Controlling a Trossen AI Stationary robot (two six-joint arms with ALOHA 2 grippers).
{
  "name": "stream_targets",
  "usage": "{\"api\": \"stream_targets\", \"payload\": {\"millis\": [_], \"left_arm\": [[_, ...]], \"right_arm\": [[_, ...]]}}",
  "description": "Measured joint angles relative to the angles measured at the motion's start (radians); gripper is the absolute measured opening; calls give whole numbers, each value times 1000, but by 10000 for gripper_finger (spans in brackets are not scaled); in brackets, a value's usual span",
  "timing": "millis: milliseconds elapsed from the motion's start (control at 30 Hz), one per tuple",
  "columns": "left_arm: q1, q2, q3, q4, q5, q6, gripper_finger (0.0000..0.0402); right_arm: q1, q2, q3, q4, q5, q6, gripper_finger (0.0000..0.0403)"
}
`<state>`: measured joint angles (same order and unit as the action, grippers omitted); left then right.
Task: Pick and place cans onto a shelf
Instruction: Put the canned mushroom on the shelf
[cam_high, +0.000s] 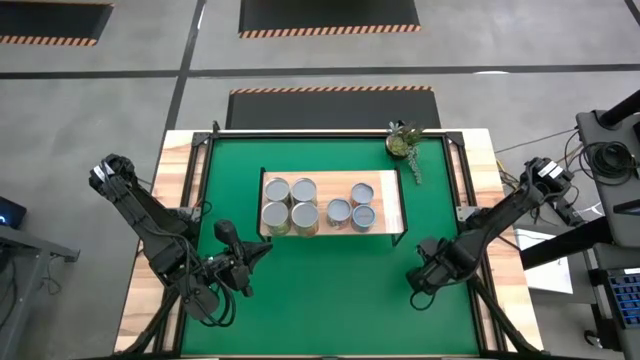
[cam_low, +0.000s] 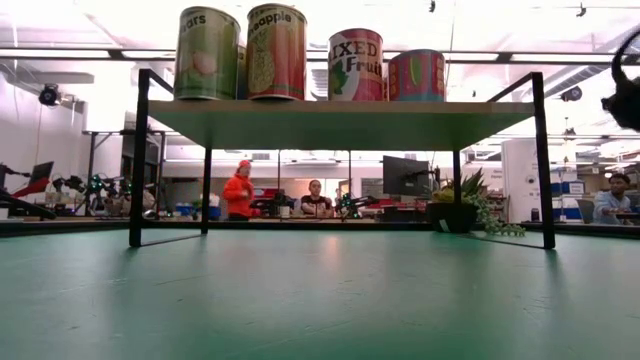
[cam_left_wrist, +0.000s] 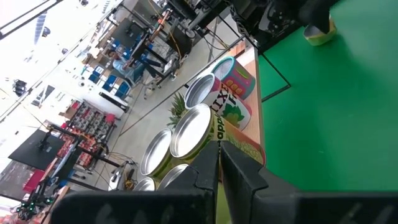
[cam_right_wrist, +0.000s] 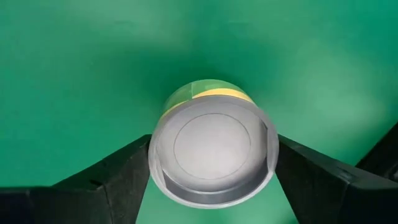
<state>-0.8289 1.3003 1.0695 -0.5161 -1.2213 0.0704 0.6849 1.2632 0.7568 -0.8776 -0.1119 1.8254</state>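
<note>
Here a can (cam_right_wrist: 213, 151) sits gripped between the right claw's (cam_right_wrist: 211, 180) fingers.

The high view looks straight down on the whole bench. The low view sits at mat level, facing the low black-framed wooden shelf (cam_low: 340, 120) and the room behind. Both share that shelf, as does the left wrist view, looking along it. The right wrist view looks steeply down, close over 1 silver-topped can (cam_right_wrist: 213, 152).
</note>
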Motion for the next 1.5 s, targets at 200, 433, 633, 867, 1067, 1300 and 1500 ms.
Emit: {"api": "stream_targets", "payload": {"millis": [200,433,633,867,1067,1300,1500], "left_arm": [[0,0,0,0,0,0,0],[0,0,0,0,0,0,0],[0,0,0,0,0,0,0],[0,0,0,1,0,0,0],[0,0,2,-1,0,0,0],[0,0,25,2,2,-2,0],[-2,0,28,2,2,-8,0]], "right_arm": [[0,-1,123,-3,63,-76,294],[0,-1,349,-102,218,-216,294],[-12,0,538,-119,395,-396,294],[-105,25,688,-190,479,-622,294],[-220,72,777,-434,477,-722,295],[-350,106,788,-486,428,-845,295],[-408,143,787,-509,386,-901,295]]}}
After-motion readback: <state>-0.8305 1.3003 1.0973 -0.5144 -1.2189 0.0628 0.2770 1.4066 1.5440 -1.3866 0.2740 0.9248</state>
